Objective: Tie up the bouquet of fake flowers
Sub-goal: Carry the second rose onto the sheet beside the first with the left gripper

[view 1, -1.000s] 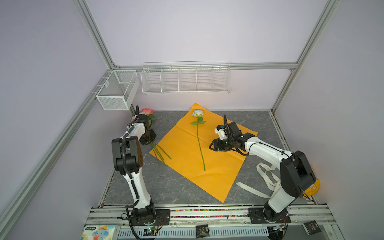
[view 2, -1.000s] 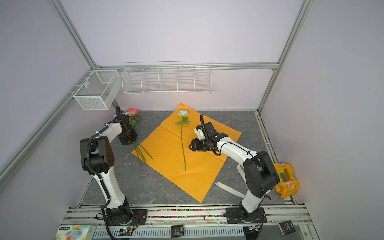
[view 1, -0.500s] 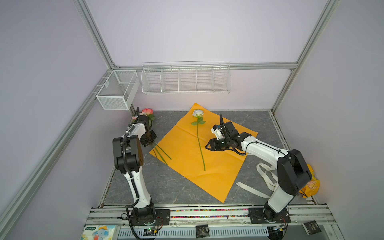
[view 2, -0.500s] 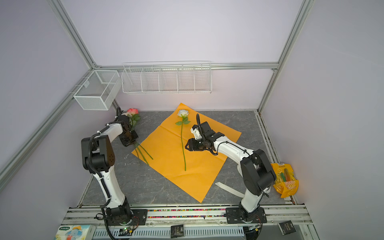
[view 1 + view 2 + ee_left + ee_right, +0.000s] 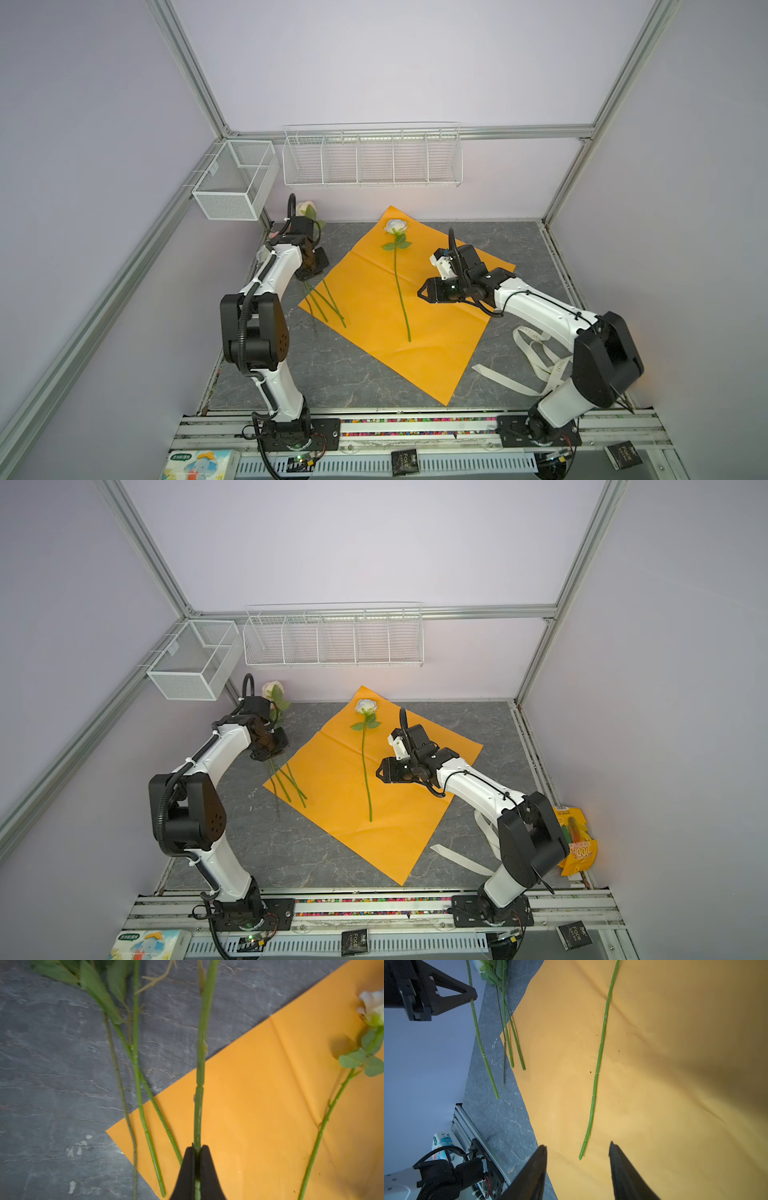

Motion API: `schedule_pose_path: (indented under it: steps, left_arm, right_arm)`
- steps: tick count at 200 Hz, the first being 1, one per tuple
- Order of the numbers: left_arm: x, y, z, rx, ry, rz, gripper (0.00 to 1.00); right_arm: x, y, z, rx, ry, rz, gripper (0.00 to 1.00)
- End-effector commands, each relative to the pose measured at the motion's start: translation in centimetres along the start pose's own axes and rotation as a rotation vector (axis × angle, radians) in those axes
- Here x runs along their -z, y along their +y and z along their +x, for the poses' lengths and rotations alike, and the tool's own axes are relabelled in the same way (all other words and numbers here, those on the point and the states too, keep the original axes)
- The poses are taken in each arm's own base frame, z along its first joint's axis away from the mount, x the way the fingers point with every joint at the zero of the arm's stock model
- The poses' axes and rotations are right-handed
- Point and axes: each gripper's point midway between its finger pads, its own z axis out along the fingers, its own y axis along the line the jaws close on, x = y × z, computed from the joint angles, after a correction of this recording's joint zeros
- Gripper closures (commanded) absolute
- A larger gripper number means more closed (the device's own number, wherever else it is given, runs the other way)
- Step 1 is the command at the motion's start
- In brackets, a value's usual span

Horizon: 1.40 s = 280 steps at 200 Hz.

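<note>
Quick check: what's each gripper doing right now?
Left gripper: closed on a green flower stem.
Right gripper: open, holding nothing, above the orange sheet.

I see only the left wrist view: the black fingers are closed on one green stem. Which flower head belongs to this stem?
Observer: The held stem seems to carry a cream rose head, raised just beyond the left gripper.
Operator: And the other side?
Observer: The right gripper is open above the orange sheet, beside the white rose's stem, not touching it.
Operator: Is there something to tie with?
Observer: The cream ribbon lies on the grey table beside the right arm, off the sheet.
</note>
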Motion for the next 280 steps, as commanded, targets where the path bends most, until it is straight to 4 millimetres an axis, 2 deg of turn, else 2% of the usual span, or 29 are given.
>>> schedule_pose_path:
  steps: [1,36,53,97,140,156,170,178,187,197,219,254,270,280]
  left_arm:
    - [0.4,-3.3,2.8,-0.043,0.038,0.041,1.00]
    - [0.2,-10.8,6.4,-0.130,0.052,0.171,1.00]
    - [-0.7,-14.2,8.1,-0.151,0.074,0.223,1.00]
    - [-3.5,-18.5,10.3,-0.152,0.121,0.272,1.00]
    - [-6.8,-18.2,10.1,-0.163,0.130,0.193,1.00]
    - [-7.9,-18.4,10.2,-0.181,0.138,0.192,0.94]
    - [-8.6,-18.8,10.4,-0.209,0.149,0.209,0.95]
    - [-8.9,-18.5,10.5,-0.218,0.157,0.181,0.88]
    - [-9.1,-17.7,10.4,-0.227,0.161,0.131,0.75]
    - [-9.1,-17.1,10.5,-0.238,0.157,0.109,0.70]
    - [-7.4,-17.3,10.1,-0.266,0.139,0.128,0.64]
    - [-2.4,-16.9,8.2,-0.303,0.050,0.126,0.57]
    - [-0.4,-15.2,7.0,-0.291,0.003,0.101,0.56]
    - [0.1,-12.8,6.1,-0.250,-0.010,0.060,0.56]
  right_arm:
    - [1.7,-0.9,0.8,-0.007,-0.025,0.067,0.48]
    - [3.9,-2.5,1.1,-0.005,-0.077,0.164,0.48]
    - [5.1,-3.8,1.2,-0.026,-0.102,0.220,0.48]
    - [7.2,-5.4,1.7,-0.059,-0.131,0.242,0.48]
    - [7.1,-6.1,2.3,-0.078,-0.116,0.244,0.48]
    - [6.9,-6.1,2.4,-0.079,-0.110,0.241,0.48]
    - [6.8,-6.2,2.4,-0.081,-0.110,0.240,0.48]
    - [6.7,-6.3,2.4,-0.083,-0.110,0.239,0.48]
    - [6.6,-6.2,2.4,-0.081,-0.110,0.237,0.48]
    - [6.5,-6.2,2.3,-0.084,-0.110,0.236,0.48]
    - [6.2,-6.2,2.1,-0.087,-0.107,0.231,0.48]
    - [5.8,-5.9,1.7,-0.091,-0.110,0.214,0.48]
    - [5.6,-5.6,1.5,-0.089,-0.111,0.201,0.48]
    - [5.4,-5.4,1.3,-0.087,-0.112,0.186,0.48]
